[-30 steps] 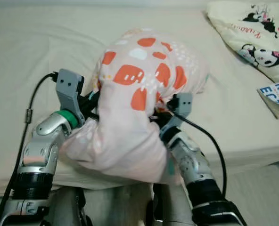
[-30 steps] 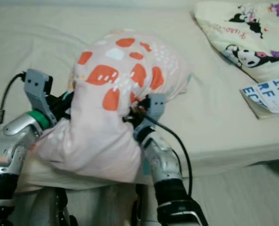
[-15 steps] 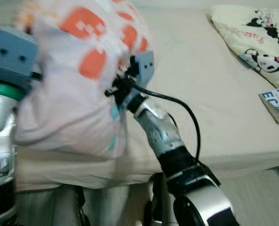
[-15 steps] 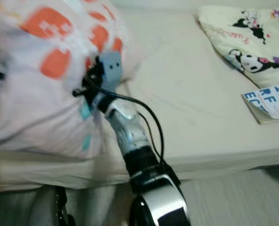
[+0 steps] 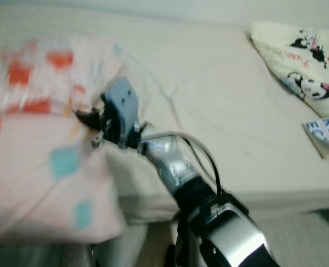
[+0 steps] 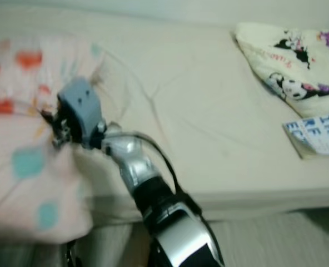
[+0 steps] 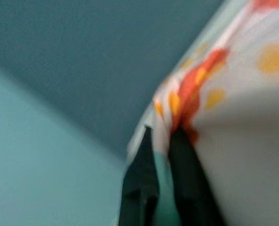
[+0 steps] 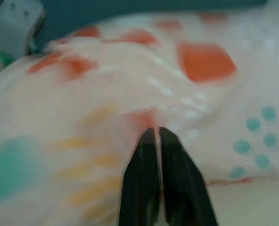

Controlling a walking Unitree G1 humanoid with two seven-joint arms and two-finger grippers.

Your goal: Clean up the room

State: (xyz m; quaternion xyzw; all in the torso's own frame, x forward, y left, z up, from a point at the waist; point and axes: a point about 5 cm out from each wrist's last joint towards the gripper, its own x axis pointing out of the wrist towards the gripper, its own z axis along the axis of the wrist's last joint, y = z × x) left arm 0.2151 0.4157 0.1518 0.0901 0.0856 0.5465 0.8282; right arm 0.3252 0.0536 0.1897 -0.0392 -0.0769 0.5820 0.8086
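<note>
A pale pink pillow (image 5: 36,167) with orange and teal patches hangs blurred at the left, over the near edge of the cream bed (image 5: 220,111). My right gripper (image 5: 86,119) is shut on a pinch of its fabric, the silver arm reaching across from the lower right. In the right wrist view the right gripper (image 8: 157,134) has both fingers closed on an orange spot of the pillow (image 8: 106,108). In the left wrist view my left gripper (image 7: 165,136) is shut on the edge of the pillow (image 7: 243,94), its fingers pinching an orange patch.
A cream pillow with cartoon prints (image 5: 300,64) lies at the bed's far right. A blue and white book (image 5: 327,132) sits near the right edge. Grey floor (image 5: 303,239) shows below the bed's front edge.
The pillow has swung from the middle of the bed to the far left, both grippers still holding it. My right arm followed it across to the left.
</note>
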